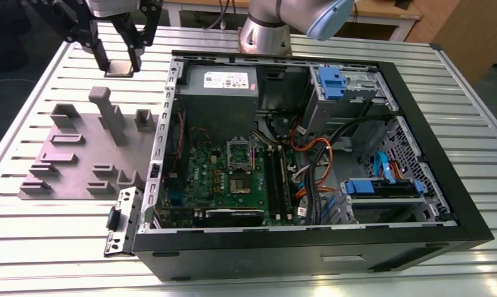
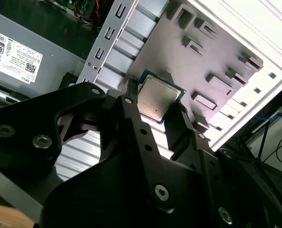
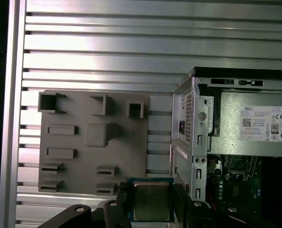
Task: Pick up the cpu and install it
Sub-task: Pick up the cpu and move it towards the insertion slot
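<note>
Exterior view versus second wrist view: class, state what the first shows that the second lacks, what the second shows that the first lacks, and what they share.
Exterior view adds: the socket on the board, the blue drive bays and the arm base.
Second wrist view adds: the cpu seen close, silvery top and green rim, clamped between the fingers of the gripper.
Shared: the grey tray, the power supply, the case and the slatted table.
</note>
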Robot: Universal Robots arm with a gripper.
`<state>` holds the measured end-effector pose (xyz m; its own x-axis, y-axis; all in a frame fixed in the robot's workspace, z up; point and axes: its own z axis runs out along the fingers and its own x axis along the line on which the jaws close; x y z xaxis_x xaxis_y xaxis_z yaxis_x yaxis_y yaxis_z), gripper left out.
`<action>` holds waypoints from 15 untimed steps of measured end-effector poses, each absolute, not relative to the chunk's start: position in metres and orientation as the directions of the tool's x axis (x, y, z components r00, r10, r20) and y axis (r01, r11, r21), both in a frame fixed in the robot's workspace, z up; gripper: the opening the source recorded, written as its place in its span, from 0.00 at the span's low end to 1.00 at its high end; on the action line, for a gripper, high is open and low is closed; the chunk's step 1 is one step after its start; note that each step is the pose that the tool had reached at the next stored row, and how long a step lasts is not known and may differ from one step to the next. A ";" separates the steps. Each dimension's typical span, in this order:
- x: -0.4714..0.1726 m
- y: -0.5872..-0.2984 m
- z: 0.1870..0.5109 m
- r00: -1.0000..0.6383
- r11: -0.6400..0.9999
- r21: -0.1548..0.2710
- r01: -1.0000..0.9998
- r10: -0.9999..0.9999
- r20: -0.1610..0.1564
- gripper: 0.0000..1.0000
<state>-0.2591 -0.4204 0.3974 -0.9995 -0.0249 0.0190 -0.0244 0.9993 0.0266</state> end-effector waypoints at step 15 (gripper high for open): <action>-0.249 -0.420 0.397 -1.000 0.999 0.027 -0.024 -0.025 0.019 0.47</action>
